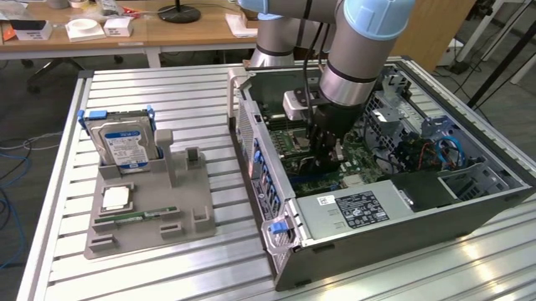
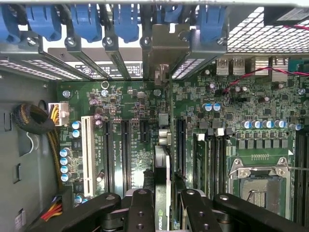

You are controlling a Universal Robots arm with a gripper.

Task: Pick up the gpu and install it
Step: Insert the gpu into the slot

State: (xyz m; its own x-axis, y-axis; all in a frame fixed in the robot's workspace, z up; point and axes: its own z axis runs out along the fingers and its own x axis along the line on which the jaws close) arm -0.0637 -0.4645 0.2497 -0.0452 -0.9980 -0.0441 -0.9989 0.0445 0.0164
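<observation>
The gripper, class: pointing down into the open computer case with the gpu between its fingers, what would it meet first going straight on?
Probably the motherboard: the gripper holds the gpu edge-on over its expansion slots. How far apart they are is unclear.

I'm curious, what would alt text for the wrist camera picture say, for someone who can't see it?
The robot's black fingers grip a slim dark gpu edge-on above a green motherboard inside an open computer case. Blue clips line the case's slot brackets beyond.
</observation>
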